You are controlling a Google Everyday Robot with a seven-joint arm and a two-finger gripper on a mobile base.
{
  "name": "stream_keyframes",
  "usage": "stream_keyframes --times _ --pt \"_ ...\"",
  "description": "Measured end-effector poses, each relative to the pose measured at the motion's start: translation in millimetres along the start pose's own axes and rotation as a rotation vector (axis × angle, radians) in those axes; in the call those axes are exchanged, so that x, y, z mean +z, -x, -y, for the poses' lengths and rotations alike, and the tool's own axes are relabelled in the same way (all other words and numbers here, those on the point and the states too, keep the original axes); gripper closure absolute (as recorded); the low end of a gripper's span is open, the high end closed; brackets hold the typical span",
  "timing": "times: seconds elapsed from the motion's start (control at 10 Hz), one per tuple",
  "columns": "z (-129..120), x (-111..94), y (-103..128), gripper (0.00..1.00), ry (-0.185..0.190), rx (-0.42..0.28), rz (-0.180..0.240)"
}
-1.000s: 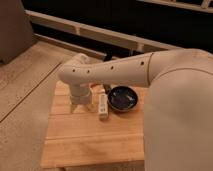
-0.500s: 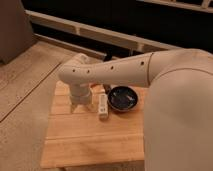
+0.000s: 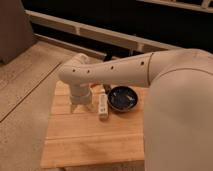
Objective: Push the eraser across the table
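Presently, the low table (image 3: 85, 142) of pale wooden planks is seen from above and slightly to one side, standing on a light, speckled floor (image 3: 25, 90). Over its far half a thick white arm (image 3: 115, 72) is stretched in from the picture's right, and its wrist is bent downward above the far left part of the tabletop. At the end of that wrist the gripper (image 3: 81, 106) is pointed straight down at the planks. Its two fingers are spread apart, and nothing is caught between them. Whether contact is made between the fingertips (image 3: 75, 108) and the wood cannot be told.

The eraser (image 3: 103, 106), a narrow white block, is laid flat on the tabletop just beside the gripper, on the side toward the picture's right. Its long axis is run roughly from the table's far edge toward the near edge. A clear gap is left between it and the nearer finger. On the eraser's other side a dark round bowl (image 3: 123, 98) is set upright on the planks, very close to the eraser and perhaps touching it. The eraser is thus found between the gripper and the bowl.

The table's right-hand edge is hidden by the robot's bulky white body (image 3: 180, 120). Beyond the table a pale rail (image 3: 90, 34) is seen running slantwise against a dark background.
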Motion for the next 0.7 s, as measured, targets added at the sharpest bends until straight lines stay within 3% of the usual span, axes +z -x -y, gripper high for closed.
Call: stream_keyframes --times 0.7 --pt "0.0 0.0 0.0 0.37 0.000 0.000 0.000"
